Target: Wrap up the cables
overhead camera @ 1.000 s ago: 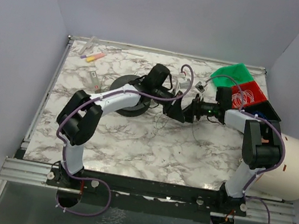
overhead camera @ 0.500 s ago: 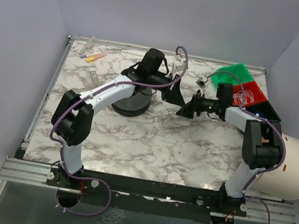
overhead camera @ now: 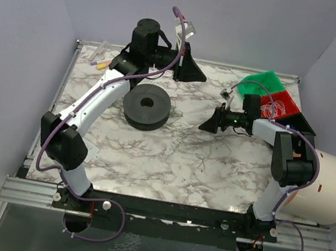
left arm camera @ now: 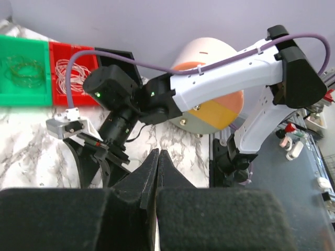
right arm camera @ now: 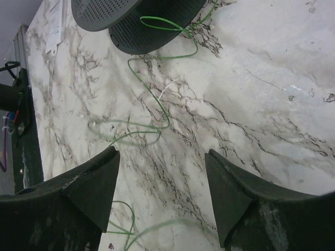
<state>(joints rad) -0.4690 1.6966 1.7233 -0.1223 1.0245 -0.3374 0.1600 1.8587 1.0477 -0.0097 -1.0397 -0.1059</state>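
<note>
While left gripper point(left arm camera: 158, 157) hangs pinched closed, right gripper's point(right arm camera: 161, 157) wide fingers may slip off hair-thin curly cable point(right arm camera: 155, 99).

A robotics lab test cell: plain grey walls point(overhead camera: 23, 22) box in a marble-patterned bench point(overhead camera: 148, 161), the left arm point(overhead camera: 98, 94) and right arm point(overhead camera: 292, 161) are bolted to an aluminium rail point(overhead camera: 32, 191) (red bin point(overhead camera: 291, 100) and green bin point(overhead camera: 267, 78) in the far corner).

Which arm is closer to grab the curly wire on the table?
Right. The right tool is open and low, with the green wire lying just ahead. The left tool is shut and up high, away from it.
</note>
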